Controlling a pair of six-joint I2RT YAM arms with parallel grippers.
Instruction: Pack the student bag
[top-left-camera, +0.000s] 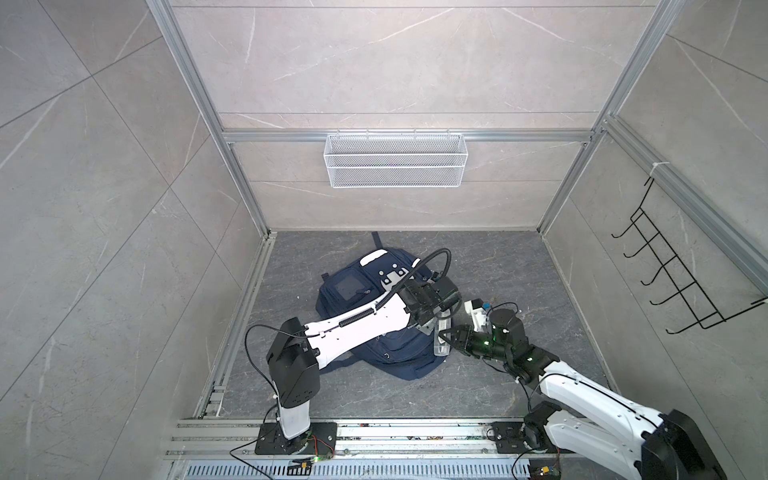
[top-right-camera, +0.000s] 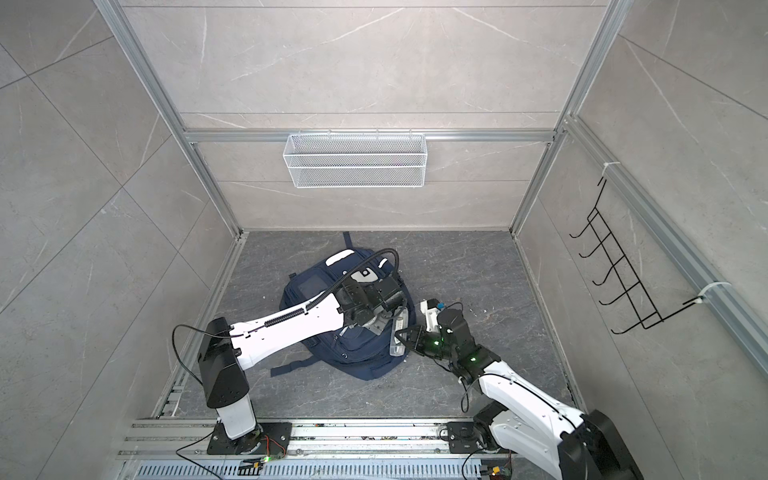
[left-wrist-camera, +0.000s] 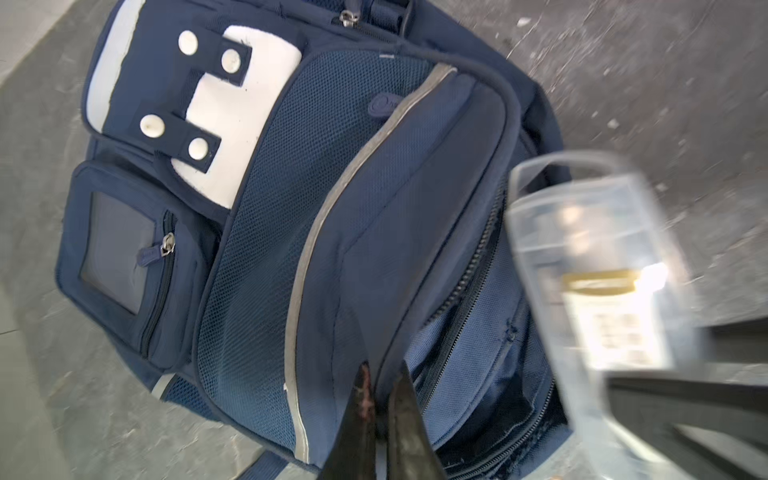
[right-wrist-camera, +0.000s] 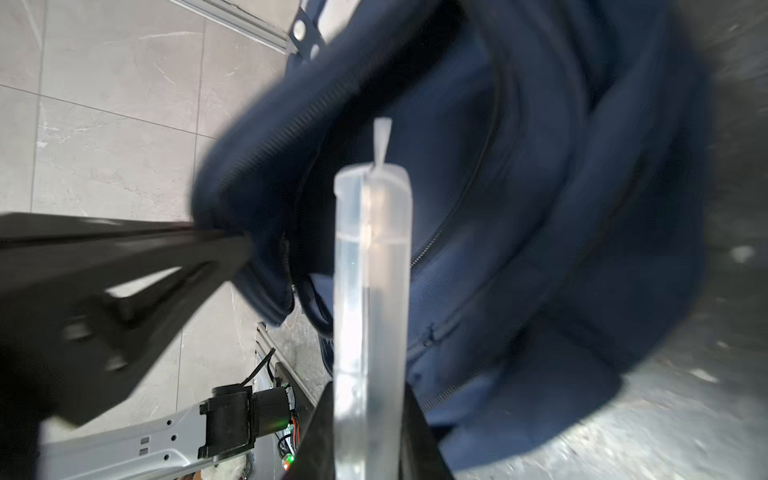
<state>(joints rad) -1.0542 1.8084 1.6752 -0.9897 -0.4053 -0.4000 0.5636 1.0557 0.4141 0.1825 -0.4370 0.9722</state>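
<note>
The navy student bag (top-left-camera: 399, 357) (top-right-camera: 361, 357) lies flat on the dark floor, its white patches and silver stripe showing in the left wrist view (left-wrist-camera: 266, 208). My left gripper (top-left-camera: 430, 327) (top-right-camera: 376, 326) (left-wrist-camera: 384, 368) is shut on the fabric edge of the bag's unzipped compartment. My right gripper (top-left-camera: 448, 336) (top-right-camera: 406, 334) (right-wrist-camera: 368, 390) is shut on a clear plastic case (top-left-camera: 440, 345) (left-wrist-camera: 594, 266) (right-wrist-camera: 370, 257). The case is held lengthwise at the bag's right side, next to the open zip. The bag (right-wrist-camera: 561, 208) fills the view behind the case.
A white wire basket (top-left-camera: 392, 160) hangs on the back wall. A black hook rack (top-left-camera: 673, 274) is on the right wall. One bag strap (top-right-camera: 291, 368) trails on the floor to the left. Aluminium rails (top-left-camera: 374, 432) run along the front.
</note>
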